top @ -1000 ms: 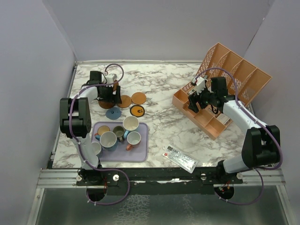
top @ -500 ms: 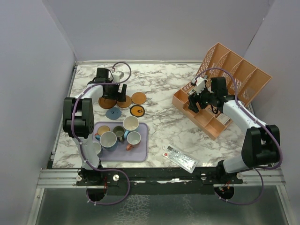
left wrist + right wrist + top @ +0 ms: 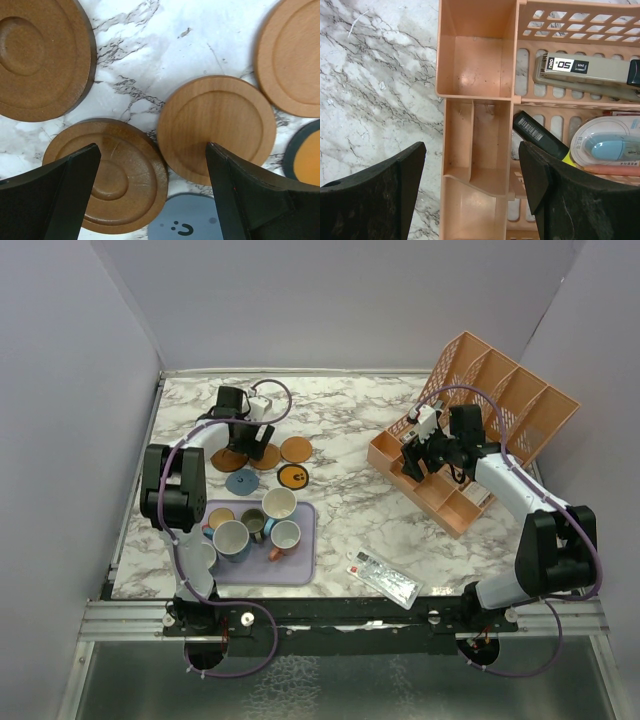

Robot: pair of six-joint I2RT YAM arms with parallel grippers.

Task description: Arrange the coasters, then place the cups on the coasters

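Six coasters lie at the back left: two dark brown ones point(image 3: 228, 459), two tan ones point(image 3: 264, 456) point(image 3: 295, 449), an orange one with a black mark point(image 3: 292, 476) and a grey-blue one point(image 3: 241, 481). My left gripper point(image 3: 252, 444) hovers open just above them. The left wrist view shows two dark brown coasters point(image 3: 40, 55) point(image 3: 112, 175), a tan coaster point(image 3: 216, 127) and the grey-blue coaster point(image 3: 187, 222), with my left gripper point(image 3: 152, 147) empty. Cups point(image 3: 279, 503) point(image 3: 231, 538) point(image 3: 285, 535) stand on the lavender tray point(image 3: 305, 565). My right gripper point(image 3: 415, 462) point(image 3: 472, 145) is open over the organiser.
The orange slotted organiser point(image 3: 470, 430) sits at the right, holding a stapler point(image 3: 585, 75), a highlighter point(image 3: 540, 137) and a correction tape point(image 3: 610, 147). A flat packet point(image 3: 383, 578) lies near the front edge. One more coaster point(image 3: 221, 517) and a cup point(image 3: 203, 557) sit at the tray's left side.
My left gripper has shifted slightly over the coasters and its wrist has turned, jaws a little wider. The right arm has not moved.
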